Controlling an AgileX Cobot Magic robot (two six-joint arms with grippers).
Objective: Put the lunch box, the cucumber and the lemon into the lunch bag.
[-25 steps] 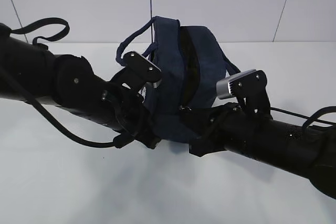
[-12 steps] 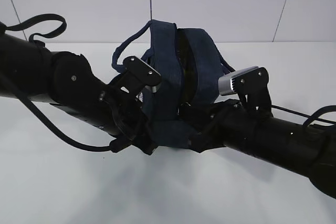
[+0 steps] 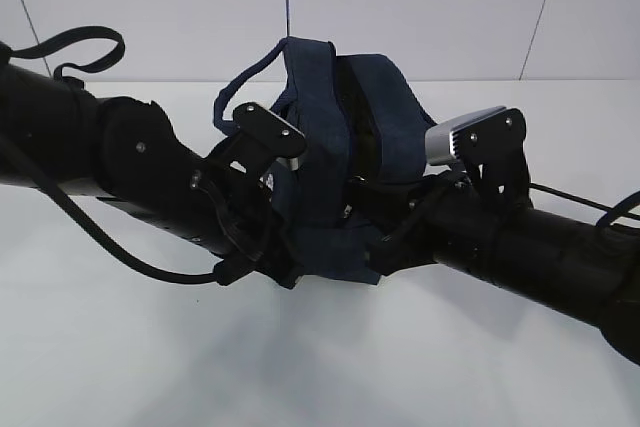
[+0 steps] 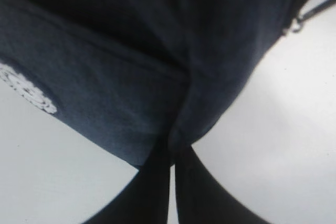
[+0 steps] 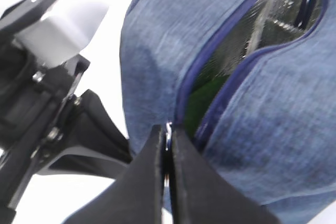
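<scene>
Exterior view has the lunch bag (image 3: 335, 147) upright on the white table (image 3: 120, 347), mouth gaping, wedged between my two black arms, with my left gripper (image 3: 290, 267) and right gripper (image 3: 375, 262) both hidden low against its front. Right wrist view: my right gripper (image 5: 167, 145) has its jaws pressed together on something small and metallic at the zipper's end, a strip of green, likely the cucumber (image 5: 202, 106), showing inside against silver lining. Left wrist view: my left gripper (image 4: 171, 153) is clamped on the bag's fabric, dark cloth filling the upper part of the view.
</scene>
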